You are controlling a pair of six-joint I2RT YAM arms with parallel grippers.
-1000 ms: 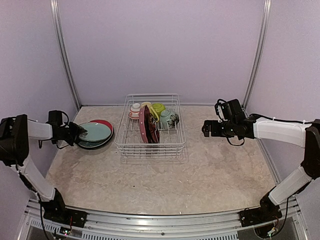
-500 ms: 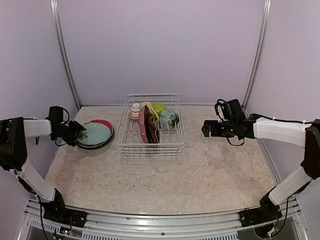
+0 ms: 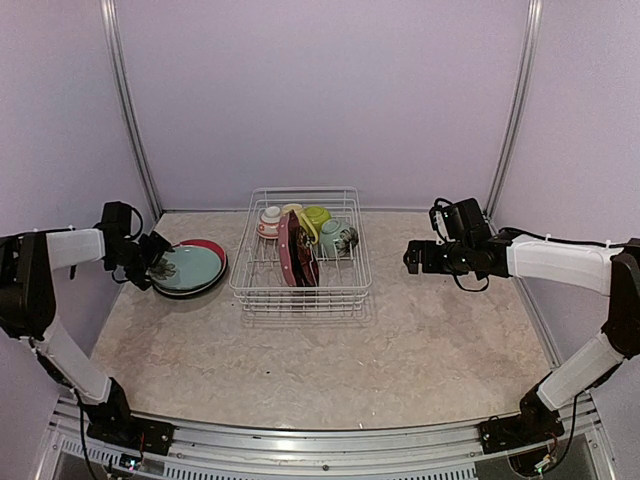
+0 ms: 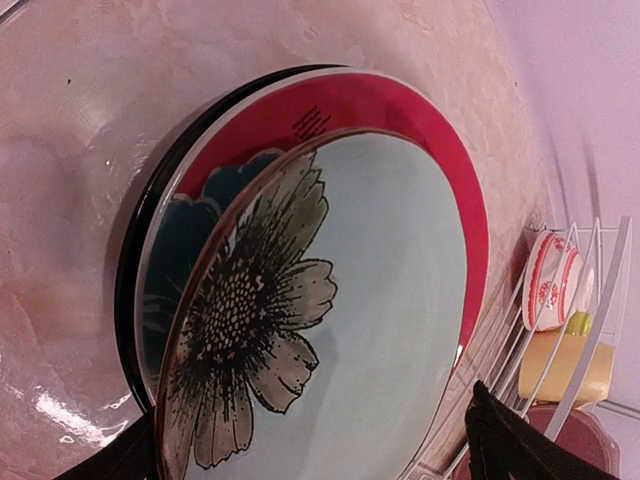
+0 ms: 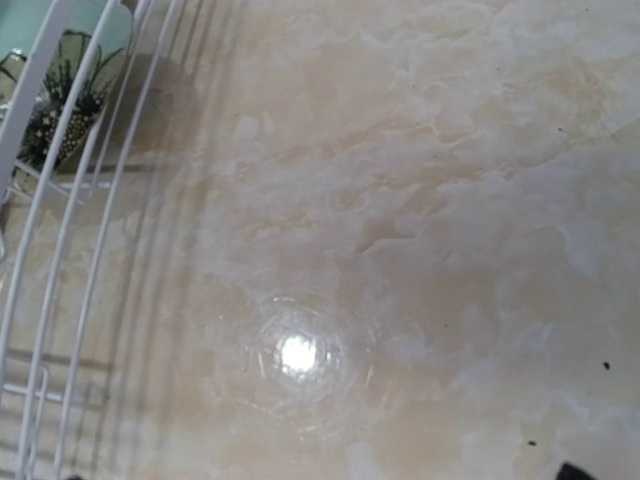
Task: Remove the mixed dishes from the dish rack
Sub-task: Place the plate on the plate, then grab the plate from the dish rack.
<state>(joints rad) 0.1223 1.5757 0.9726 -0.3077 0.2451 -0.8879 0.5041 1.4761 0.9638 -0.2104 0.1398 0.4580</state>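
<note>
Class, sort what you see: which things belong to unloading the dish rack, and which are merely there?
Job: dish rack, upright red plate, lime bowl, yellow mug, plate stack, left gripper, right gripper.
Merely there: table, back wall.

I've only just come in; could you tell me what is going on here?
The dish rack is being unloaded. The left hand is open at the edge of a flowered plate lying on a stack beside the rack. The right hand hovers open on the other side. A dark red plate is still racked among bowls.
</note>
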